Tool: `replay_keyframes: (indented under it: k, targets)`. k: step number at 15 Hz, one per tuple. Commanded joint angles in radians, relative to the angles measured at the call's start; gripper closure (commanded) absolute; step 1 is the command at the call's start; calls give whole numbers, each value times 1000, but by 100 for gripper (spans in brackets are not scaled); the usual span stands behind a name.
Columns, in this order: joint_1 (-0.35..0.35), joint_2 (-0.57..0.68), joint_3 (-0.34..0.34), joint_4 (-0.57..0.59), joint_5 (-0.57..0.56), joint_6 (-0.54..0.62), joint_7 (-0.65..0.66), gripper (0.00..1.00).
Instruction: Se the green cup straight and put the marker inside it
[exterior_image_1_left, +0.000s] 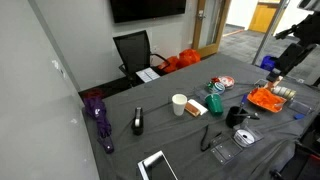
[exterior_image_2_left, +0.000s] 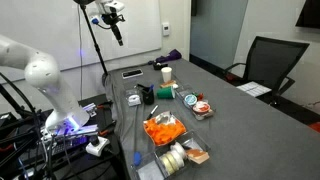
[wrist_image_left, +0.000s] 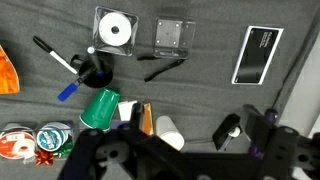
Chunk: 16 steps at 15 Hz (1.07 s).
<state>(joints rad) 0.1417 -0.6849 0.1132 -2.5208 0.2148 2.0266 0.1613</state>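
Observation:
The green cup (wrist_image_left: 100, 108) lies on its side on the grey table, its mouth toward the lower left; it also shows in both exterior views (exterior_image_1_left: 215, 103) (exterior_image_2_left: 165, 92). A black marker (wrist_image_left: 55, 58) with a white band lies to its upper left, beside a round black object (wrist_image_left: 97, 71) and a blue pen-like piece (wrist_image_left: 68, 90). My gripper (wrist_image_left: 198, 135) is open and empty, high above the table and well clear of the cup, as both exterior views show (exterior_image_1_left: 288, 62) (exterior_image_2_left: 118, 33).
A white paper cup (wrist_image_left: 168, 130) stands next to the green cup, with a small orange-edged box (wrist_image_left: 145, 118) between them. A CD (wrist_image_left: 117, 30), a clear case (wrist_image_left: 172, 33), a black tablet (wrist_image_left: 259, 55), an orange bag (exterior_image_1_left: 265, 98) and a purple umbrella (exterior_image_1_left: 98, 115) lie around.

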Motion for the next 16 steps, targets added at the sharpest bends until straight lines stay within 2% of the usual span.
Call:
replay_keyframes:
  k: [1, 16]
  targets:
    - [-8, 0, 6, 3, 4, -4, -4, 0]
    - [-8, 0, 6, 3, 4, -4, -4, 0]
